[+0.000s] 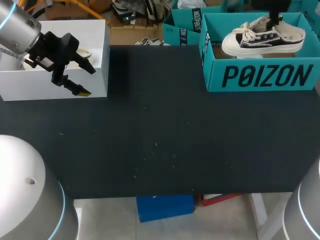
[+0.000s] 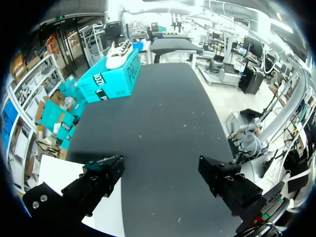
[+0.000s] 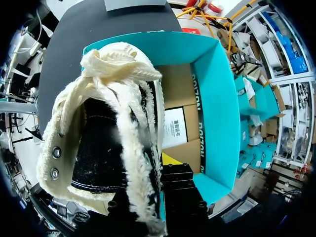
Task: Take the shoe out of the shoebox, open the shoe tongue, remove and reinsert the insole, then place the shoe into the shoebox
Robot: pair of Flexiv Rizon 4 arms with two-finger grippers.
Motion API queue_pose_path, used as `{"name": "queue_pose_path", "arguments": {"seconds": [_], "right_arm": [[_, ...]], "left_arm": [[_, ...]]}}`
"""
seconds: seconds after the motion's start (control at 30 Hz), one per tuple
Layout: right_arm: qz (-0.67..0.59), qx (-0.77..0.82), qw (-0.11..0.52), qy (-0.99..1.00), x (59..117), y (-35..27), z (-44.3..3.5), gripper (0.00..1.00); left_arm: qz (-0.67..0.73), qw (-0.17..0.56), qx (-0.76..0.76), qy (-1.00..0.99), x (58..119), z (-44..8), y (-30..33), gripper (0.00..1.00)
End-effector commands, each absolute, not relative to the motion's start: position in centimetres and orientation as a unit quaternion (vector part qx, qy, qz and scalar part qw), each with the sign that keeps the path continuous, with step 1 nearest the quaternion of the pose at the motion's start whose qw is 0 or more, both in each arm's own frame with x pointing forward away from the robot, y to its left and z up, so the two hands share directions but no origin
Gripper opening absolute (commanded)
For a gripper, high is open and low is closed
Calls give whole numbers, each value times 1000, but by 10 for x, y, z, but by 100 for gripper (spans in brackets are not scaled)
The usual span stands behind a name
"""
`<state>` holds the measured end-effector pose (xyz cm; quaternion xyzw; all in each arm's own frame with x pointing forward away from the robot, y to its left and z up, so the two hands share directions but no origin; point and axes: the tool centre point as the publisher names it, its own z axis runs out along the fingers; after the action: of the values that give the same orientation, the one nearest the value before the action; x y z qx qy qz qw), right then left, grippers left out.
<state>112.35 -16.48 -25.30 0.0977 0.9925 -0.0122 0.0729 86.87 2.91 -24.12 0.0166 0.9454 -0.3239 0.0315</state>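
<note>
My right gripper is clamped on the fleecy collar of the shoe, which hangs just under it at rim height over the teal shoebox. I cannot judge whether it is coming out or going back: the shoe's inside is too dark to show the insole, and my inner finger is hidden. My left gripper gapes, holding nothing, above a white box

My left arm enters at the far left corner. My left gripper tilts downward, fingers spread wide. My right gripper hangs far right, pinching the shoe.
</note>
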Motion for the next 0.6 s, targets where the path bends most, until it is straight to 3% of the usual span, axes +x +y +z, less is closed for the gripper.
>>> {"name": "queue_pose_path", "arguments": {"seconds": [0.03, 0.6], "right_arm": [[-4, 100, 66, 993, 1133, -166, -270, 0], [26, 116, 53, 992, 1133, -170, -321, 0]], "left_arm": [[-324, 34, 17, 945, 867, -242, 29, 100], [-324, 34, 17, 945, 867, -242, 29, 100]]}}
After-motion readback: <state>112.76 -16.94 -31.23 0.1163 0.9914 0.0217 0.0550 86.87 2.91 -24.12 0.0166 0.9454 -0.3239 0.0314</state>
